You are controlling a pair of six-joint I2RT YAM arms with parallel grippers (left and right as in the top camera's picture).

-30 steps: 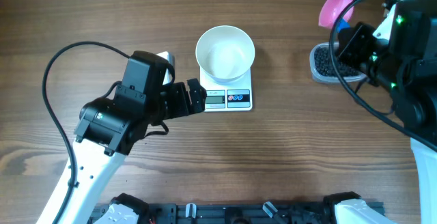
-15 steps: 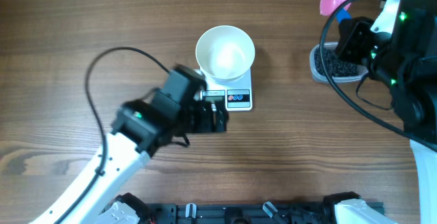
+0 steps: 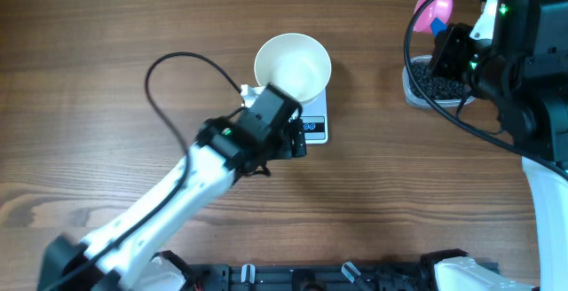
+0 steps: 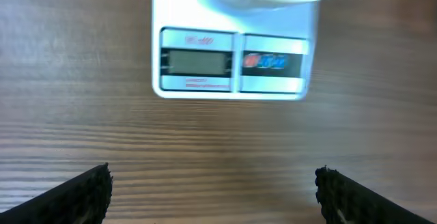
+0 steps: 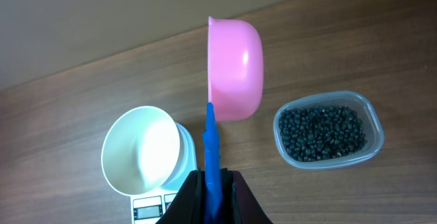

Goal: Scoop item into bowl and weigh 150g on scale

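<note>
The white bowl [image 3: 293, 66] stands empty on the white scale [image 3: 316, 126]. My left gripper [image 3: 296, 142] hangs wide open over the scale's front edge and covers its display from above. In the left wrist view the scale [image 4: 232, 43] and its grey display [image 4: 196, 62] lie ahead of that gripper [image 4: 213, 190], with bare wood between the fingers. My right gripper [image 5: 213, 183] is shut on the blue handle [image 5: 211, 142] of a pink scoop [image 5: 235, 67], held on edge above the table. The item, small black beads [image 5: 321, 132], fills a clear tub [image 5: 374, 136].
The tub [image 3: 411, 85] sits at the table's right, partly under my right arm, with the scoop [image 3: 435, 7] just beyond it. My left arm runs from the front left corner to the scale. A black rail lines the front edge.
My left arm has swung right and forward, bringing its open gripper from the scale's left side to its front edge. The right gripper has shifted slightly, still holding the scoop.
</note>
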